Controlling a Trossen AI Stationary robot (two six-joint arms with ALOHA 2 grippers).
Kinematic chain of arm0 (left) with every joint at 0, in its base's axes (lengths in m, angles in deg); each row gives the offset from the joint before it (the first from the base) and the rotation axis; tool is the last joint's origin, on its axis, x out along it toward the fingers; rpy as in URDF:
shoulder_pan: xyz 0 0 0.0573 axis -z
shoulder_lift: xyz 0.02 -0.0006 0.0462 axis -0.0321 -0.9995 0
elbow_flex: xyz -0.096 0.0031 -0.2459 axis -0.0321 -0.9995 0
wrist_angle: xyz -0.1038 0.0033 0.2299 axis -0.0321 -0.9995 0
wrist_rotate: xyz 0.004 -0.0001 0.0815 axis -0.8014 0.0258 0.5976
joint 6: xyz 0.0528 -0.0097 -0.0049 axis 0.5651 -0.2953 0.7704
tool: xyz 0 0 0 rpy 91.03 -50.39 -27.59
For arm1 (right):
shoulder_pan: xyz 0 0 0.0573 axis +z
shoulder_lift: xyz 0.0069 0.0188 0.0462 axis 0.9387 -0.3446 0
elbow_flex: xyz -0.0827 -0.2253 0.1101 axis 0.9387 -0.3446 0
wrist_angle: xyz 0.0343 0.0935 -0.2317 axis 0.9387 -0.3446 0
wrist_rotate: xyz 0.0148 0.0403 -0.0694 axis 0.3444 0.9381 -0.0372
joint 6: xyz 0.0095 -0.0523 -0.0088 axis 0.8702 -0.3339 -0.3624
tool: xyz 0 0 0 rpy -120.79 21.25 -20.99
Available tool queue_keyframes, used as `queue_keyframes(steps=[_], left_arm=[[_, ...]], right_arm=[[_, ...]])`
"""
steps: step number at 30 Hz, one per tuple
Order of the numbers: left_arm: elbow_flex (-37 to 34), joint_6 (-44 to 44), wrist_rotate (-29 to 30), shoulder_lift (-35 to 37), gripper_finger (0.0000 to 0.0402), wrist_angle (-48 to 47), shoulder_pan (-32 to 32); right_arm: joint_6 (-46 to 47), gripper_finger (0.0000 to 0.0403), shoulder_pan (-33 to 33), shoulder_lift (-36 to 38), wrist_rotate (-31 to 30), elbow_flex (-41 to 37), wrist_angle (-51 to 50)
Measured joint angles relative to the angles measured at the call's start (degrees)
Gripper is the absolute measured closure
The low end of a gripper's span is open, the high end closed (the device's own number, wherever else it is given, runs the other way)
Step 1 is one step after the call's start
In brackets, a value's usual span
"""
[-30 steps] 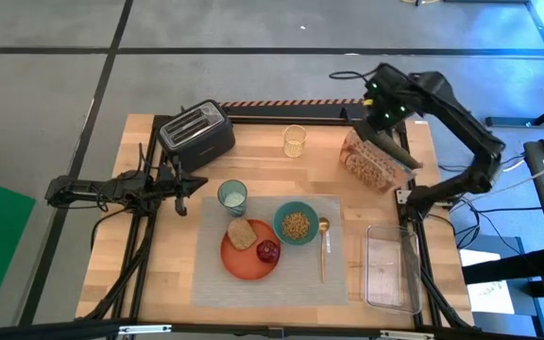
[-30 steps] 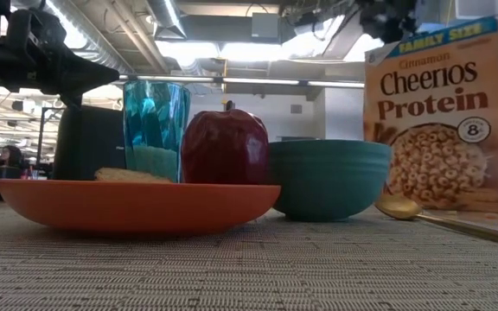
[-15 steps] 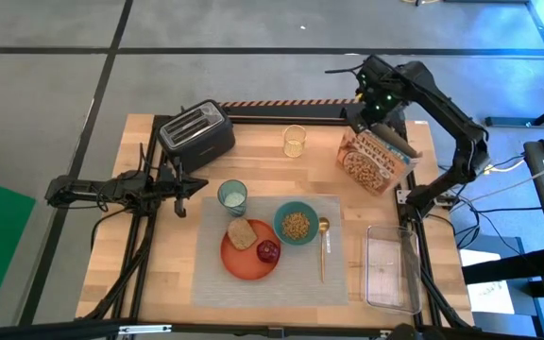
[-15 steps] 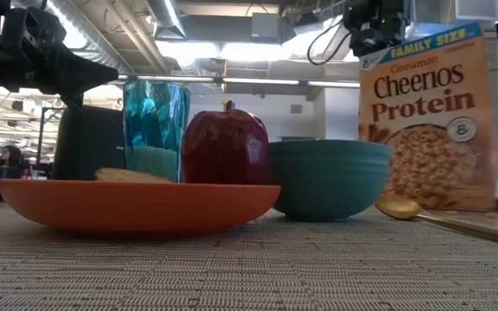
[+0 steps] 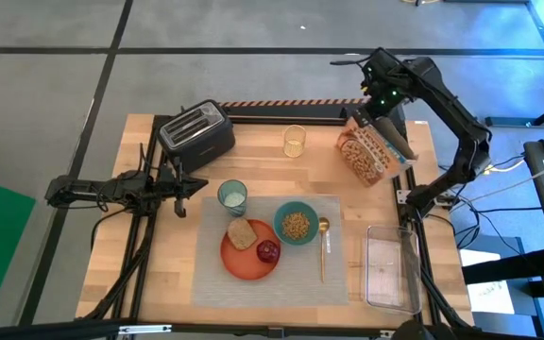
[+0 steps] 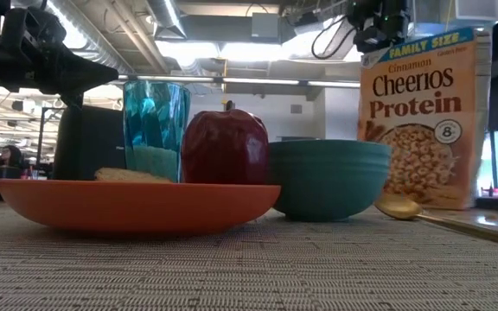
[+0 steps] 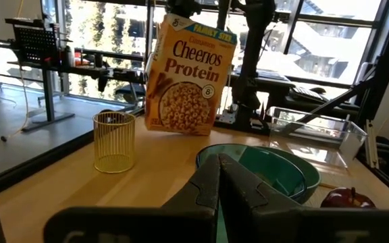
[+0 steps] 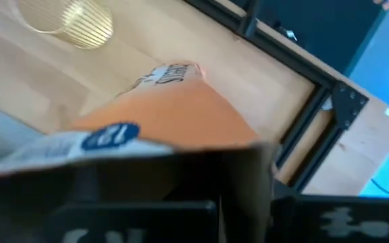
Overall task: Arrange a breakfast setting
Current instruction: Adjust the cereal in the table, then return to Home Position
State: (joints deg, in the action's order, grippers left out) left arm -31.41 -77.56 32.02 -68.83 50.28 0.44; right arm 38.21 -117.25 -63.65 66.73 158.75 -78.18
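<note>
The right gripper (image 5: 378, 102) clamps the top of the cereal box (image 5: 370, 156) at the table's far right, beyond the grey placemat (image 5: 211, 274). The box looks light, top-heavy and crushable, so best gripped at that stiff upper edge. The left gripper (image 5: 195, 185) rests closed beside the tumbler (image 5: 232, 196).

- Grey placemat (image 5: 281, 274) lay flat on the tabletop.
- Orange plate (image 5: 239, 258) held toast slice (image 5: 243, 233) and dark-red fruit (image 5: 268, 251).
- Teal bowl (image 5: 296, 223) contained cereal; gold spoon (image 5: 324, 244) lay beside it.
- Teal tumbler (image 5: 231, 196) stood upright.
</note>
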Motion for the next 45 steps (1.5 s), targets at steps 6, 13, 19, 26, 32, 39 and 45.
queue_keyframes(steps=[6,13,19,26,32,39,45], left_arm=[[0.00,0.00,-0.17,0.02,0.0400,0.00,0.00],[0.00,-0.05,-0.17,0.01,0.0400,0.00,0.00],[0.00,-0.44,-0.44,0.00,0.0400,0.00,0.00],[0.00,-0.46,0.49,0.02,0.0400,0.22,0.00],[0.00,-0.15,1.65,0.00,0.0400,2.73,-0.02],[0.00,0.02,3.05,0.01,0.0400,3.02,-0.02],[0.00,4.17,3.08,0.02,0.0400,4.27,-0.02]], right_arm=[[-1.60,0.0400,-0.19,-0.14,-1.28,-0.85,0.25],[-2.56,0.0363,-0.24,-0.13,1.11,-0.85,2.28],[-2.58,0.0301,-0.24,-0.09,0.53,-0.85,3.25],[-2.56,0.0220,-0.24,2.97,0.52,-0.85,5.66],[-2.36,0.0189,-0.24,7.78,-0.88,-0.83,9.69],[-1.57,0.0187,-0.24,14.05,-0.18,-0.83,13.45],[3.59,0.0211,0.97,25.97,10.93,-6.66,29.89]])
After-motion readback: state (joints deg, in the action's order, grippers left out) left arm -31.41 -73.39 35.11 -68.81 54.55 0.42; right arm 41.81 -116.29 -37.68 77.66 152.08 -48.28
